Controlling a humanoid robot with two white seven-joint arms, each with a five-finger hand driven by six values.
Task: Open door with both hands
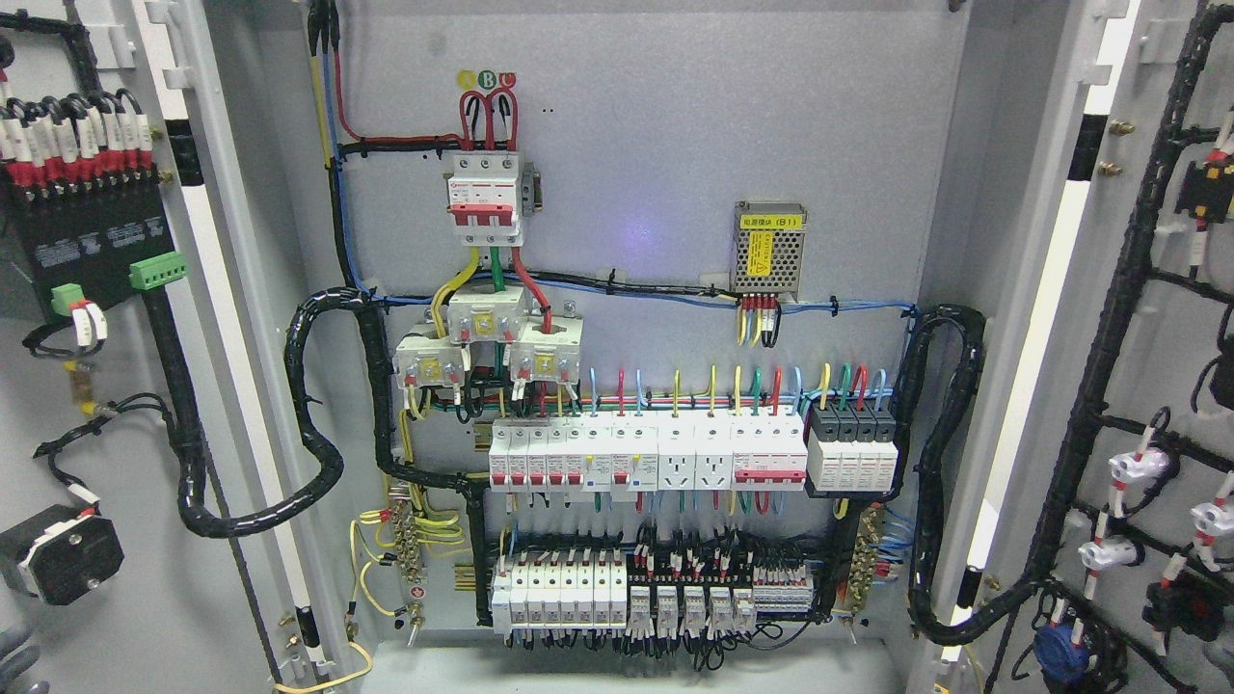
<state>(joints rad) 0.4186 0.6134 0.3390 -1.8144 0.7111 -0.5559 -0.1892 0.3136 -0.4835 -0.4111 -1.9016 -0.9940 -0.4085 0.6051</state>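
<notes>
Both doors stand swung wide, exposing the cabinet [636,58] interior. The left door [116,405] fills the picture's left side, its inner face carrying a black terminal block [87,241] and a black cable loom [193,463]. At the bottom left corner, grey fingers [17,660] of the left hand just show, close below that door's black knob [63,554]; too little is visible to tell whether they are spread or curled, or whether they touch the door. The right door [1138,386] lies far across from that hand, with wired switches on it. A bit of the right hand just shows at the bottom right edge. Between the doors, up and right of the left hand, sit a red-handled breaker [487,198], breaker rows [646,458] and a small power supply [768,246].
</notes>
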